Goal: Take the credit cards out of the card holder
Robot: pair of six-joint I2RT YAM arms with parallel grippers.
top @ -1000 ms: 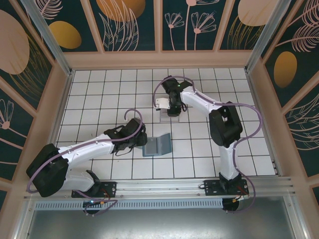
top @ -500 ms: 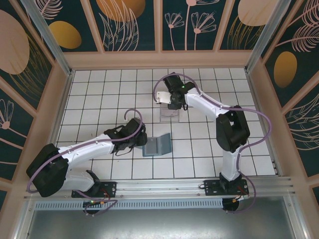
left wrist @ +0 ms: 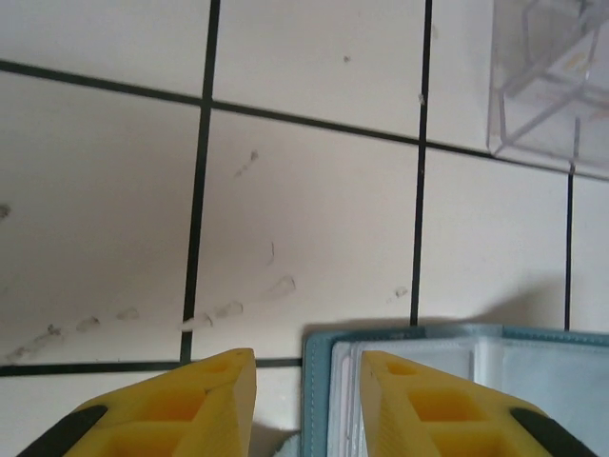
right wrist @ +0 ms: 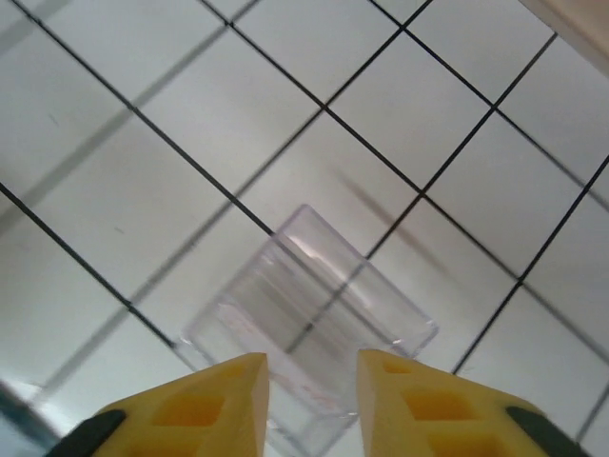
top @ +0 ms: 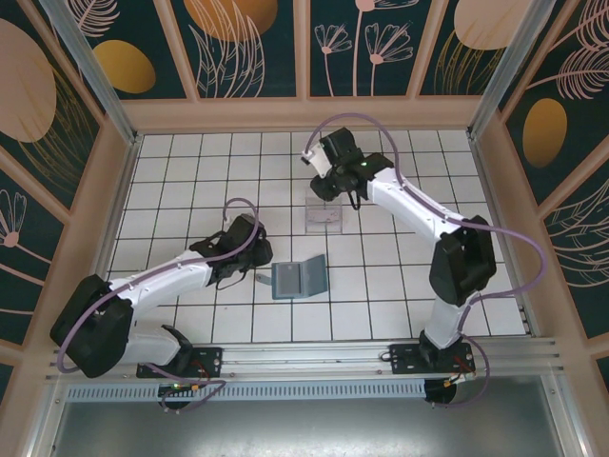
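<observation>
Access to the pockets is given by the card holder [top: 300, 278] being laid open on the table [top: 190, 190], with the left gripper [left wrist: 304, 356] held empty and parted at its edge, while the right gripper [right wrist: 309, 367], likewise parted and empty, is poised above the clear tray [right wrist: 314, 286].

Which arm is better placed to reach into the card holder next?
Left, probably: the left gripper hangs at the open card holder's edge, while the right gripper is above the clear tray, farther off.
</observation>
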